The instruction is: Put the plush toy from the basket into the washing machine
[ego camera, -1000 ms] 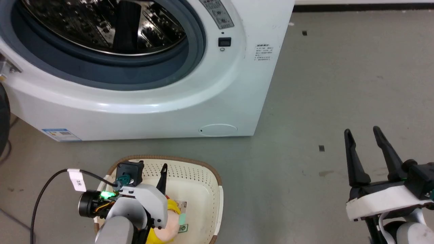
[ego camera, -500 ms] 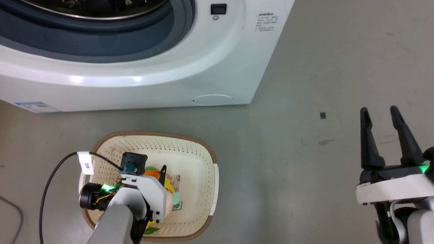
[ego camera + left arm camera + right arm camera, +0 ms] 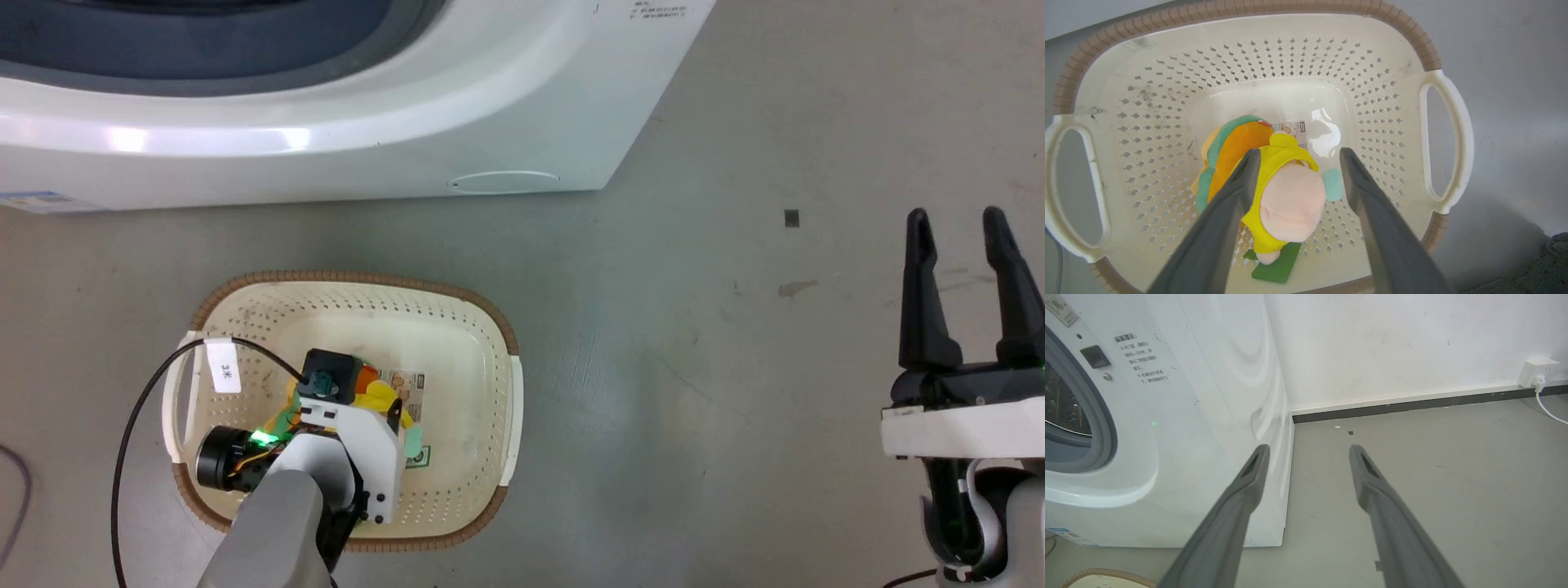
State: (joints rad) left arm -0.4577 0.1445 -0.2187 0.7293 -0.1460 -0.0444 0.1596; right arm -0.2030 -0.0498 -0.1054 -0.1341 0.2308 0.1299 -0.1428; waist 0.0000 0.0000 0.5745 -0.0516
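The floor (image 3: 735, 367) is grey and smooth. On its right side lies a small dark square (image 3: 792, 218), and a bit nearer is a brownish spot (image 3: 796, 288). At the left edge a thin grey cable (image 3: 27, 502) curves on the floor. Far back stands a white wall (image 3: 1392, 343). A dark strip (image 3: 1412, 404) runs along its bottom. On the right of the wall sits a white box (image 3: 1537, 367) with a plug in it, and a white cord (image 3: 1551, 414) runs down from it.
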